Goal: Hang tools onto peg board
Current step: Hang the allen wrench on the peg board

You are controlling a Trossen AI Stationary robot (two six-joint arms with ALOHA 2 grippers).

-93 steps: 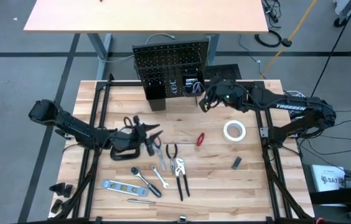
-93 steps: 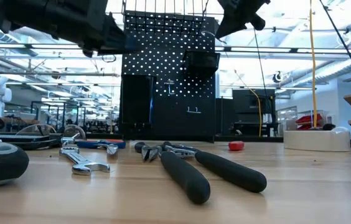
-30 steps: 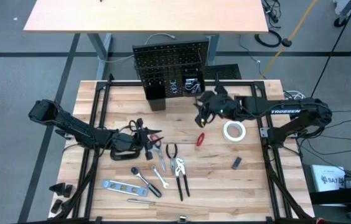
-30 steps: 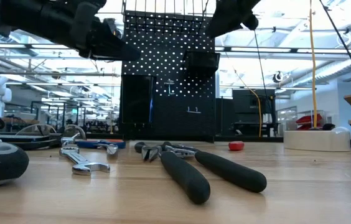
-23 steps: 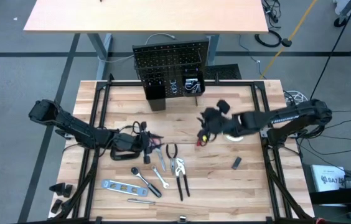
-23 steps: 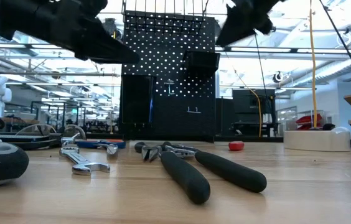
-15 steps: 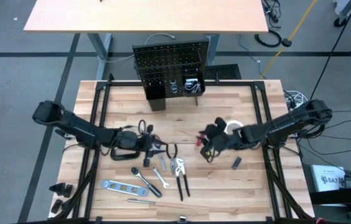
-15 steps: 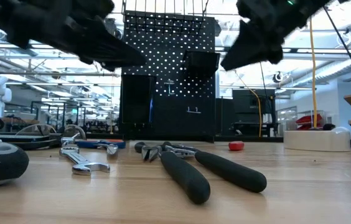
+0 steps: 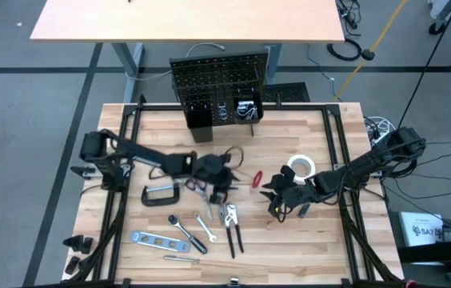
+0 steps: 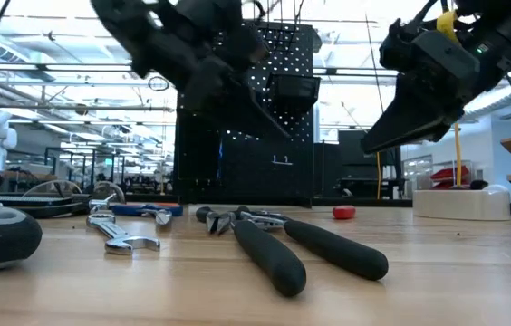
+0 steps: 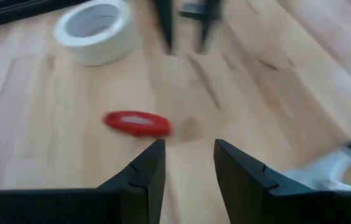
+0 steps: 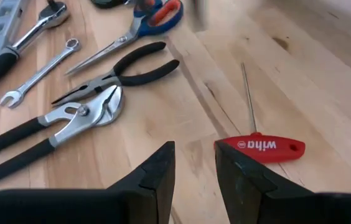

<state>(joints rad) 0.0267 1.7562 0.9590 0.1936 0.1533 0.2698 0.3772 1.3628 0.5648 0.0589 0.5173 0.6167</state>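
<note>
The peg board (image 9: 217, 80) stands upright at the table's far edge. The tools lie flat on the table: a red-handled screwdriver (image 9: 256, 178) (image 12: 264, 147), a white tape roll (image 9: 301, 166) (image 11: 96, 22), a black C-clamp (image 9: 161, 194), red-handled scissors (image 12: 157, 14), long pliers (image 9: 233, 228) (image 12: 51, 127), a ratchet wrench (image 9: 181, 226) and a level (image 9: 153, 238). My left gripper (image 9: 228, 182) (image 11: 188, 149) hovers open over the scissors and small pliers, just left of the screwdriver. My right gripper (image 9: 275, 200) (image 12: 194, 152) hovers open low over the table, on the near right side of the screwdriver.
Small black bins (image 9: 200, 120) sit at the peg board's foot. A small black piece (image 9: 304, 210) lies under my right arm. Bare wood (image 9: 289, 248) shows along the table's near right part. The table's black frame rails (image 9: 121, 192) run along both sides.
My left gripper has swung from above the C-clamp toward the table's right, turning as it went, and now hangs near the red screwdriver. My right gripper has dropped from near the peg board toward the near edge, down close to the table beside the screwdriver. No tool has moved.
</note>
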